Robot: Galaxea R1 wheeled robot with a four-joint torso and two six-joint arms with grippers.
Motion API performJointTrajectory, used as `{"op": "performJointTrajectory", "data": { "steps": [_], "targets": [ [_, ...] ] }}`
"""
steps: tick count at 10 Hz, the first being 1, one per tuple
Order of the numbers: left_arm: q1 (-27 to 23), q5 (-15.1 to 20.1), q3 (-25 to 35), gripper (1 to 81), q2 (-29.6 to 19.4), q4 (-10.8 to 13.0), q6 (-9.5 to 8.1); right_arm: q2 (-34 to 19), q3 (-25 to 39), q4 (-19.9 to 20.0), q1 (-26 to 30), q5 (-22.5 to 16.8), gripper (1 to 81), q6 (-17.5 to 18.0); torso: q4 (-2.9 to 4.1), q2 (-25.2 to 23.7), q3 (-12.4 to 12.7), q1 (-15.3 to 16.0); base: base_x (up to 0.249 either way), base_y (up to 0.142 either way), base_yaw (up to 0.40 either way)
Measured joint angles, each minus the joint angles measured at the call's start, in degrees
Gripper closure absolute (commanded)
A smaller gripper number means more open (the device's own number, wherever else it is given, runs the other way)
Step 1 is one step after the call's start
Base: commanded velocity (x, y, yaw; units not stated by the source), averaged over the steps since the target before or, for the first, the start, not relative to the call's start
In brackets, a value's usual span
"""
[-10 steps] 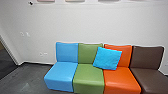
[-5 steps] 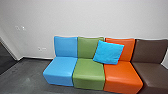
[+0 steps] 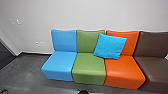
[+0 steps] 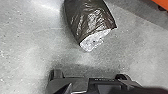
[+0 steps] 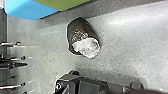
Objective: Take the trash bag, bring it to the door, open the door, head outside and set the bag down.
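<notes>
A dark, shiny trash bag [image 4: 88,18] with a whitish, crumpled end is on the grey floor in the left wrist view. The right wrist view has the same dark bag [image 5: 81,31], its pale crumpled part [image 5: 88,47] showing, on the floor near the coloured seats. Bare floor surrounds the whitish end, and the robot's own dark parts are apart from the bag in both wrist views. How either gripper stands cannot be made out.
Joined blue, green, orange [image 3: 123,72] and brown seats line the wall, with a bright blue cushion [image 3: 110,46] on them. A pale frame edge [image 3: 7,46] borders a dark opening at left. Several thin rods [image 5: 12,86] with dark ends show in the right wrist view.
The head camera has moved, so the seats appear higher and somewhat larger. Dark shapes, too little seen to identify, have come in at the bottom middle and lower left of the head view.
</notes>
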Motion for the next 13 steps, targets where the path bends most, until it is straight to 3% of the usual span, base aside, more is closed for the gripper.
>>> {"op": "performJointTrajectory", "data": {
  "steps": [4,9,13],
  "targets": [
    [-0.83,0.84,-5.17,1.0,3.91,0.0,0.0,-0.29,-0.91,0.61,0.69,-1.63,1.0,0.0,0.0,-8.28,-0.59,5.16,0.0,0.0,0.0],
    [-1.22,2.38,-6.28,1.0,5.29,-0.02,0.0,0.98,-0.98,1.46,1.3,-2.01,1.0,0.02,0.0,-18.91,-0.7,11.76,0.0,0.0,0.0],
    [-1.35,2.54,-6.25,1.0,5.95,-0.09,0.0,1.16,-1.37,3.84,3.04,-2.35,1.0,0.0,0.0,-27.01,-5.05,16.81,0.0,0.0,0.0]
  ]
}}
